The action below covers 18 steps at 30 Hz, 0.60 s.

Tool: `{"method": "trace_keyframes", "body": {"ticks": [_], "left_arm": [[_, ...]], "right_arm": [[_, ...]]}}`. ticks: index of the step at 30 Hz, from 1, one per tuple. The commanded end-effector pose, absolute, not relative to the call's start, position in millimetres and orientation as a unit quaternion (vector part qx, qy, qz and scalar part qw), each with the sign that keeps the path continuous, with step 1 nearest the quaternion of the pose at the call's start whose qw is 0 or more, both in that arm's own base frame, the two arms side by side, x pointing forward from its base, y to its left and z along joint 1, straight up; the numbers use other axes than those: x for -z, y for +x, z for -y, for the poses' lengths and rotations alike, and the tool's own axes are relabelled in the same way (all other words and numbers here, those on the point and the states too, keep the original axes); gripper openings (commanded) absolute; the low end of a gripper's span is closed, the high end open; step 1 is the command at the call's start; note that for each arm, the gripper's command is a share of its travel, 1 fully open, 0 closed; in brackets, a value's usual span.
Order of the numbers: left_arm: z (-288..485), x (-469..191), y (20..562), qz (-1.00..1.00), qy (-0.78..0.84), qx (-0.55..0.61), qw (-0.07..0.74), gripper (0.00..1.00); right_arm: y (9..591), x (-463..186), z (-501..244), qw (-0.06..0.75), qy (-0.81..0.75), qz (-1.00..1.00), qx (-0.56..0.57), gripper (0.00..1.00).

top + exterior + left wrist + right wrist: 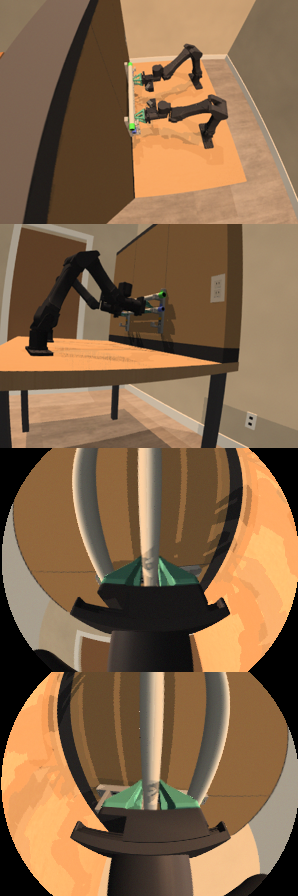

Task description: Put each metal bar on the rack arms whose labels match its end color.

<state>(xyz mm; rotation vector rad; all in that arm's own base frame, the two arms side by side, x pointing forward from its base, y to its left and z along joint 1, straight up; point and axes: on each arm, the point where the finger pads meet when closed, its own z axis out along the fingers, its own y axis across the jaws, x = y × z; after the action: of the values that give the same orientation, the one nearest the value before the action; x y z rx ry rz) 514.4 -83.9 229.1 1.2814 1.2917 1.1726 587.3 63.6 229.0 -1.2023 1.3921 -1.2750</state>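
No single kind of place can be named for certain; a plain indoor room fitted out as a small robot workstation or lab is suggested. Two black robot arms are mounted on an orange tabletop [183, 160] [88, 363], which is carried on dark legs. Against it a large brown panel [94, 127] [195, 292] is stood, with a wall rack [161, 325] fixed to its face. Beige walls, pale baseboards and a wood-plank floor [165, 208] [77, 425] are shown, along with a brown door [47, 274] framed in white and a wall outlet [250, 421] set low.
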Motion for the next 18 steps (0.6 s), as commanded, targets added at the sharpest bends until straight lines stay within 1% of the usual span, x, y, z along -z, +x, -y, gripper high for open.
{"method": "trace_keyframes", "body": {"ticks": [1,18], "left_arm": [[80.7,-245.2,517.9,-0.504,0.496,-0.503,0.497,0.00],[80.7,-238.3,517.9,-0.503,0.496,-0.504,0.498,0.00]], "right_arm": [[589.6,-245.2,-62.3,0.462,-0.460,-0.536,0.536,0.00],[589.6,-238.3,-62.2,0.462,-0.460,-0.535,0.536,0.00]]}}
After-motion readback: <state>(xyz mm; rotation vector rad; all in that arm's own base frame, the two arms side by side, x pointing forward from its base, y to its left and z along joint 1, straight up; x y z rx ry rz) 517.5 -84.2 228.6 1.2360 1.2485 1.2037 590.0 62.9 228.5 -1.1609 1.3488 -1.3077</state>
